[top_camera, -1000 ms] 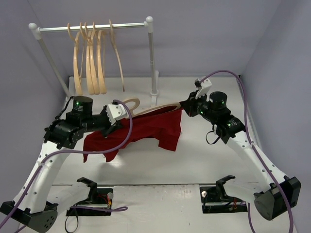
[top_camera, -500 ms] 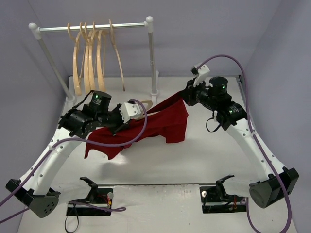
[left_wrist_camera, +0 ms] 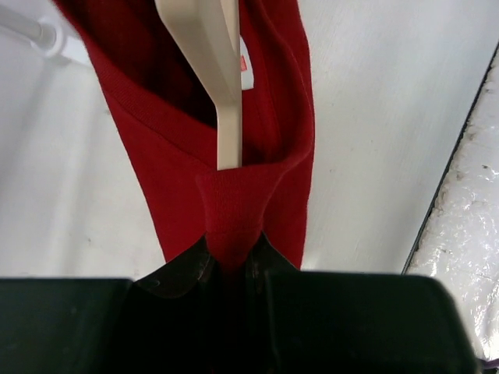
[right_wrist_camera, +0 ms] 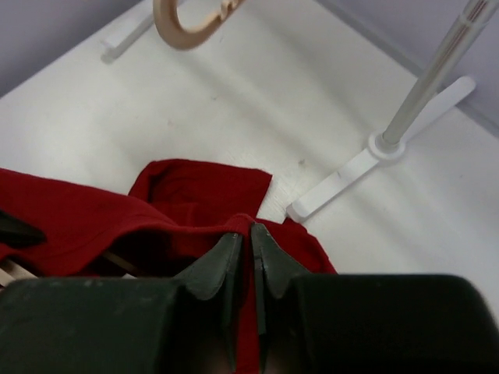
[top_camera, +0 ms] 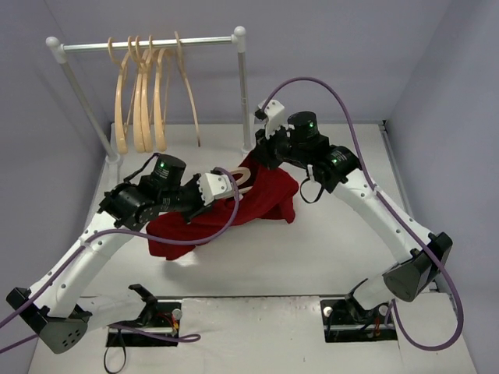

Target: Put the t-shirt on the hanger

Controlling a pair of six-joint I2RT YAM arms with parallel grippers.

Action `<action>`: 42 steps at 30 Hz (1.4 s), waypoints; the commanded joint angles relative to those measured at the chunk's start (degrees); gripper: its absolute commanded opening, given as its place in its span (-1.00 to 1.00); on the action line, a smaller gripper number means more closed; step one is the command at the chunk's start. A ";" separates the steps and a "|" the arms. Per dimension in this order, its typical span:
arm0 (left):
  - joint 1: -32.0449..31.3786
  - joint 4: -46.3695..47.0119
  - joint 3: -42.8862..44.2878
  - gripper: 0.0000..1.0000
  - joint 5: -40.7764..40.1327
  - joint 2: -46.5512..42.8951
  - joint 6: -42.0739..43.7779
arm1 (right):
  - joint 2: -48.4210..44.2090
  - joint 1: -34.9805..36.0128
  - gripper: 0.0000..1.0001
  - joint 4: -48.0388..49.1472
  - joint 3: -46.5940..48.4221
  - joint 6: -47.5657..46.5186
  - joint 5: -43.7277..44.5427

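The dark-red t-shirt hangs bunched between both grippers above the table. My left gripper is shut on a fold of its neck edge. The pale wooden hanger runs inside the shirt opening, and its curved hook pokes out between the grippers. My right gripper is shut on another stretch of the shirt's edge, close above the hook. Most of the hanger is hidden in the cloth.
The white-and-metal rail stand stands at the back left with several identical wooden hangers on it. Its right post and foot are just behind my right gripper. The table's right edge shows in the left wrist view.
My right arm has swung left and forward with the shirt edge, close to the left gripper. The left gripper moved slightly right. The shirt went from stretched wide to bunched.
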 commanded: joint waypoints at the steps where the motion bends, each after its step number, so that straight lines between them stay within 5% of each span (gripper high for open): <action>1: -0.31 9.49 -0.86 -1.00 -3.06 -5.29 -3.22 | -0.76 0.41 -0.83 2.02 -1.24 -1.51 1.20; 4: -0.20 11.71 -2.45 -1.00 -3.98 -6.23 -4.64 | -1.42 0.25 -0.59 1.93 -3.13 -2.30 0.50; 6: -0.07 15.11 -4.36 -1.00 -1.68 -6.85 -6.01 | -1.74 0.06 -0.21 1.82 -3.66 -2.97 -0.72; 10: -0.06 19.87 -9.53 -1.00 -0.50 -8.35 -8.49 | -4.08 -2.93 0.20 1.58 -4.21 -4.17 -4.73; 14: 0.02 21.21 -11.24 -1.00 -0.88 -8.99 -9.22 | -8.34 -12.09 0.33 1.49 -3.48 -4.41 -15.46; 25: 0.55 18.92 -8.99 -1.00 3.41 -8.09 -7.41 | -16.58 -15.31 0.65 1.24 -15.53 -17.97 -32.38; 37: 0.63 12.41 -4.29 -1.00 9.72 -7.00 -2.56 | -12.87 -15.31 0.66 1.05 -21.22 -24.42 -38.22; 42: 0.74 10.69 -3.30 -1.00 11.23 -5.24 -0.91 | -12.75 -15.01 0.12 1.05 -22.64 -24.83 -40.70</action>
